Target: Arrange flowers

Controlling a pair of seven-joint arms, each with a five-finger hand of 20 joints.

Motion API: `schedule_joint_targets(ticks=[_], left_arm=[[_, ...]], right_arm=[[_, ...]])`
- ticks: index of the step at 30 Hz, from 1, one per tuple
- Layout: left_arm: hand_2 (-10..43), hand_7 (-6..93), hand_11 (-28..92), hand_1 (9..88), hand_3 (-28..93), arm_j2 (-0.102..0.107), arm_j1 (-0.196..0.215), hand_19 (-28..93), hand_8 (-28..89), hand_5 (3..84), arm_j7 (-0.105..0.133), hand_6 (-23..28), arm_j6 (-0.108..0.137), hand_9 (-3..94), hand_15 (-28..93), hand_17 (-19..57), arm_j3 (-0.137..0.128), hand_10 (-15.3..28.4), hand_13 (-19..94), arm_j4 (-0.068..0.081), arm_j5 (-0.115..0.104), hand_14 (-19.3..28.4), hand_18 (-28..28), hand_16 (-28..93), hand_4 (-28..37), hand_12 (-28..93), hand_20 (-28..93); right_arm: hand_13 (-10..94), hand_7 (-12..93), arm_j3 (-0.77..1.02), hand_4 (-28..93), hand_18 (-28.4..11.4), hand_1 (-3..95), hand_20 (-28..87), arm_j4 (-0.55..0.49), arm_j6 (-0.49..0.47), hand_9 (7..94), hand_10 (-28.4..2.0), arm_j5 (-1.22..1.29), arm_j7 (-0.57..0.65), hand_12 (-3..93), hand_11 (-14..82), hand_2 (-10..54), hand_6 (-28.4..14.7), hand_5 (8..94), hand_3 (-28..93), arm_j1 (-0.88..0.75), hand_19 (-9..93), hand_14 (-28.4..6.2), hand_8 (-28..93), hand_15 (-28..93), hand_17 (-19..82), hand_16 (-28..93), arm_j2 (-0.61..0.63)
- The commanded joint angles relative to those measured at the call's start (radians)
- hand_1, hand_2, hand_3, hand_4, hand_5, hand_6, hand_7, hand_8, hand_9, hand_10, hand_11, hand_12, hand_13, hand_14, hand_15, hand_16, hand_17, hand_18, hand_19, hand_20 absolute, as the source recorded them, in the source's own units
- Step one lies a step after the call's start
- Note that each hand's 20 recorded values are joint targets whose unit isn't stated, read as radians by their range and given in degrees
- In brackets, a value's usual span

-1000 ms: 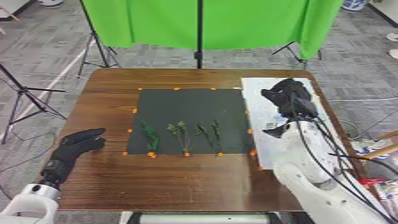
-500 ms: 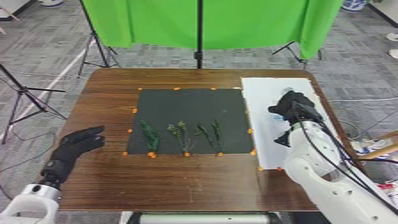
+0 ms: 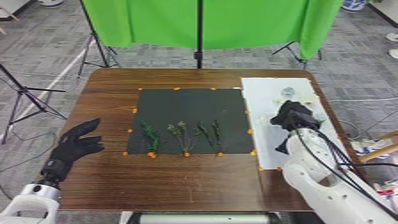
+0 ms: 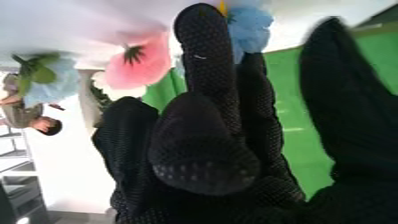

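Flowers [image 3: 288, 92] here on the white sheet [image 3: 266, 89], at the robot's right, with pale blooms just beyond the right hand [image 3: 298, 117] as the head view looks down. And in the wrist view, look at the colour! A blue flower [image 4: 250, 31] sits right by the fingertips, partly behind them; whether they touch, I can't tell. A pink flower [image 4: 147, 60] is close by, with a white flower [image 4: 117, 91] peeking out and a second blue flower [image 4: 55, 80] farther from the fingers. That hand is partly open, fingers somewhat curled, a gap to the thumb; I can't tell if it has hold of anything.

Now the edges: the sheet runs close along the table's [image 3: 169, 187] right edge, and a white strip separates the hand from the dark mat [image 3: 191, 105]. Green stems [image 3: 149, 137] line the mat's near half. Over on the other side, the left hand [image 3: 78, 146] is open, thumb spread wide, holding nothing, between the mat and the table's left edge.
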Motion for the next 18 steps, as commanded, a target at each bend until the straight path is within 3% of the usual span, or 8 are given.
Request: schedule_joint_targets(ticks=[1, 6, 12, 14, 16, 18], left_arm=[[-7.5, 17.3, 19, 49.4, 63, -0.004, 0.005, 37, -9, 32.2, -0.022, 2.3, -0.027, 26.3, 26, 8.0, -0.005, 8.8, 32, 0.003, 0.0, 15.3, 14.8, 1, -1.4, 12, 33], [-7.3, 16.6, 19, 49.1, 64, -0.002, 0.005, 36, -9, 33.3, -0.02, 2.6, -0.019, 26.8, 26, 7.7, -0.004, 9.0, 32, 0.002, 0.0, 15.7, 14.9, 1, -1.6, 12, 34], [-6.3, 16.4, 19, 48.4, 63, 0.005, 0.018, 36, -8, 34.5, -0.005, 3.0, 0.011, 28.0, 27, 7.7, -0.011, 9.3, 32, -0.001, -0.014, 15.9, 14.9, 1, -2.0, 12, 34], [-6.1, 16.4, 20, 47.7, 63, 0.006, 0.028, 36, -8, 35.2, -0.003, 3.2, 0.02, 29.1, 27, 7.7, -0.024, 9.7, 33, -0.004, -0.026, 16.0, 15.0, 1, -2.0, 12, 33], [-5.2, 16.1, 20, 46.4, 63, 0.005, 0.044, 35, -8, 36.7, 0.002, 3.7, 0.049, 30.8, 27, 7.8, -0.038, 10.3, 33, -0.007, -0.04, 16.3, 15.1, 1, -2.4, 12, 33], [-3.0, 15.4, 20, 43.6, 63, 0.004, 0.059, 35, -8, 38.0, 0.009, 4.2, 0.085, 32.4, 27, 7.8, -0.051, 10.9, 34, -0.008, -0.079, 16.7, 15.2, 1, -3.5, 12, 33]], right_arm=[[94, 17, -0.041, -14, -16.2, 55.0, 59, 0.033, 0.089, 87.4, -10.8, -0.06, -0.011, 40.2, 17.5, -9.5, 0.1, 70.4, 57, -0.029, 93, -0.4, 5, 62, 64, 35, 0.0], [94, 21, -0.053, -13, -15.5, 64.9, 60, 0.035, 0.146, 91.0, -9.0, -0.054, -0.009, 47.0, 13.3, -9.5, -2.1, 75.8, 53, -0.032, 93, 0.2, 14, 65, 65, 33, -0.001], [94, 23, -0.004, -14, -15.3, 66.0, 60, -0.053, 0.158, 91.9, -9.2, -0.016, -0.013, 47.1, 13.6, -9.5, -3.3, 78.9, 55, -0.031, 93, 0.4, 16, 65, 64, 34, 0.014], [94, 23, 0.01, -14, -15.3, 65.9, 60, -0.101, 0.162, 92.0, -9.3, 0.0, -0.024, 47.1, 13.5, -9.5, -3.4, 79.0, 55, -0.02, 93, 0.4, 16, 65, 64, 34, 0.023], [94, 23, 0.016, -14, -15.3, 65.7, 60, -0.15, 0.176, 92.2, -9.4, 0.071, -0.043, 47.1, 13.5, -9.5, -3.4, 79.0, 55, 0.005, 93, 0.4, 16, 65, 64, 34, 0.028], [94, 23, 0.009, -13, -15.2, 65.4, 60, -0.188, 0.193, 92.2, -9.3, 0.127, -0.071, 47.2, 13.5, -9.5, -3.4, 79.0, 56, 0.041, 93, 0.4, 16, 65, 64, 34, 0.026]])
